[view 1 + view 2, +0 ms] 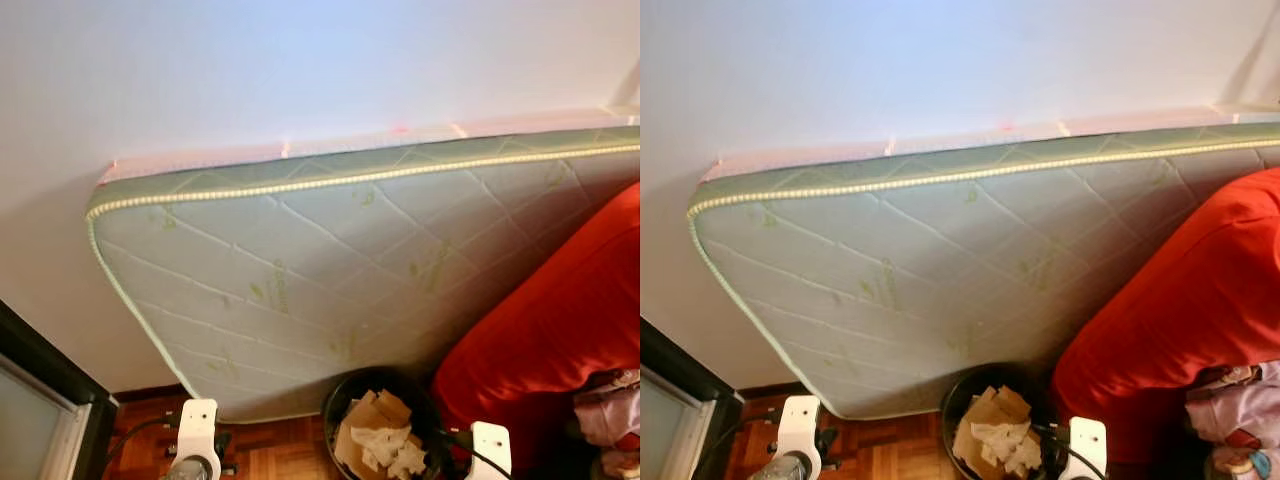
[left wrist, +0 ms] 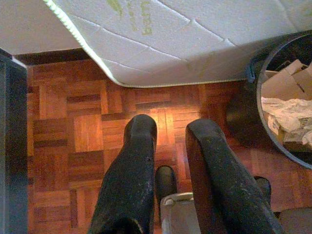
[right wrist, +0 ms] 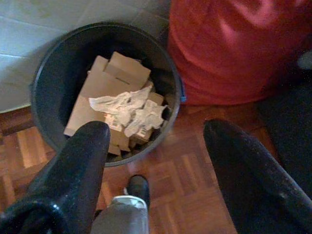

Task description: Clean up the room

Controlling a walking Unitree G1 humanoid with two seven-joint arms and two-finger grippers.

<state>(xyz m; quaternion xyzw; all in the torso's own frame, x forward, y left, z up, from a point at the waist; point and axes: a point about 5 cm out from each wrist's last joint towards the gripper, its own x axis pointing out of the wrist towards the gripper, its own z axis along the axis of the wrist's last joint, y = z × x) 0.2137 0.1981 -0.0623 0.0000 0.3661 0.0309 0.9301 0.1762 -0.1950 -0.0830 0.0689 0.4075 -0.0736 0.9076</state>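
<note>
Bin (image 3: 53, 83) papers (print perhaps illegible)

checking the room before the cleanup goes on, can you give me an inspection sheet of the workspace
surface: wooden parquet floor, bare where it shows
job's things: black bin on the floor holding cardboard pieces and crumpled paper
clutter: pale bundle of cloth lying by the red cushion
grippers: left gripper over the bare floor, fingers a little apart, nothing between them; right gripper just in front of the bin, fingers wide apart, nothing between them
cables: thin black cable by the left arm, another by the right arm
surroundings: quilted mattress leaning on edge against a white wall; dark frame on the left
</note>
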